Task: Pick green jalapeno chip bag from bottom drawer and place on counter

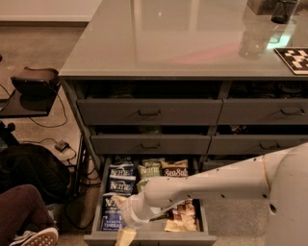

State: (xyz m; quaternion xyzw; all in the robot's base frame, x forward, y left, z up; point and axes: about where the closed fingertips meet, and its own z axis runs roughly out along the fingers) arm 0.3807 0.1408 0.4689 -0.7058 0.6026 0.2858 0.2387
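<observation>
The bottom drawer (150,238) stands pulled open and holds rows of snack bags. A green jalapeno chip bag (150,169) lies in the middle column at the back, between dark blue Kettle bags (121,178) and a tan Sea Salt bag (174,170). A second green bag (142,184) shows partly under my arm. My white arm reaches down from the right, and my gripper (124,231) hangs over the drawer's front left part, above a blue bag (110,214). The counter (178,38) is the pale-grey slab on top of the cabinet.
Shut grey drawers (149,111) sit above the open one. A clear cup (254,38), a dark cup (283,10) and a checkered board (294,58) stand on the counter's right. A side table (29,96), cables, a black bag (33,168) and a person's leg (24,221) are at the left.
</observation>
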